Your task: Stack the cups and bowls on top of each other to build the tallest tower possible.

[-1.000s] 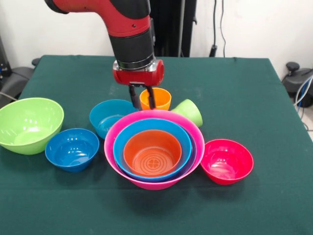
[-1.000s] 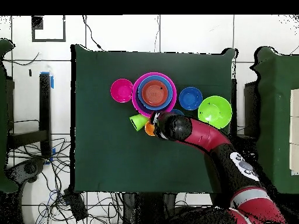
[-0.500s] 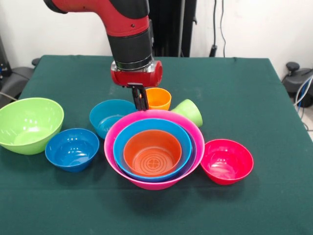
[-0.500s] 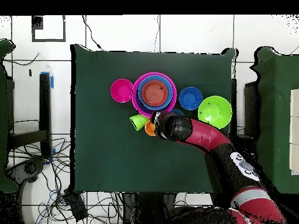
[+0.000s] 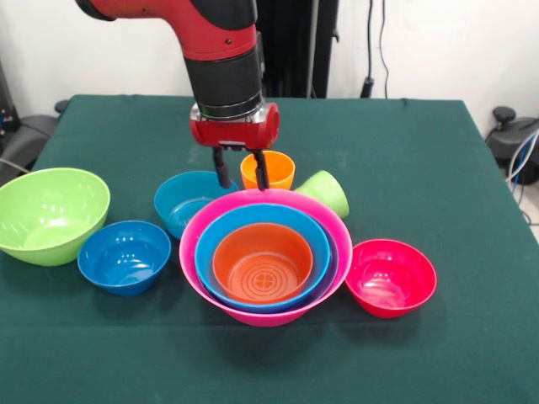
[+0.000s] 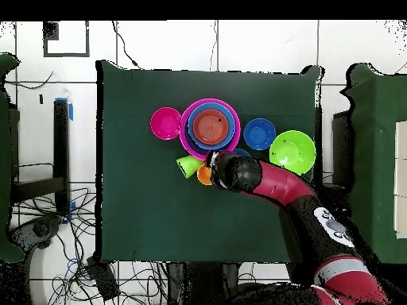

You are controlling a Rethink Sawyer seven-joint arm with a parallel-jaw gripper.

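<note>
Now your jaws (image 5: 240, 171) stood parted again, where half a second earlier they had looked pinched close together just left of the orange cup (image 5: 268, 169); a second back they had been parted much as they were at this moment. They held nothing: one finger hung to the left of the cup's rim and the other in front of it, low over the gap between the cup and the teal bowl (image 5: 187, 200), and whether either touched the cup I could not tell. The cup stood upright on the bench (image 5: 421, 168) just behind the tower (image 5: 264, 263), in the same spot throughout, so the closing had gripped nothing. The tower was the pink bowl (image 5: 328, 225) with a sky blue bowl (image 5: 296, 220) and an orange bowl (image 5: 263, 261) nested inside, a sliver of purple showing between pink and blue. The green cup (image 5: 325, 193) lay tipped on its side right of the orange one, touching the pink rim. The big green bowl (image 5: 49, 212), the dark blue bowl (image 5: 124, 255) and the red-pink bowl (image 5: 390, 275) sat loose around it. To my eye you were lining up a fresh grasp on the orange cup's rim, and nothing had yet been added to the stack.
</note>
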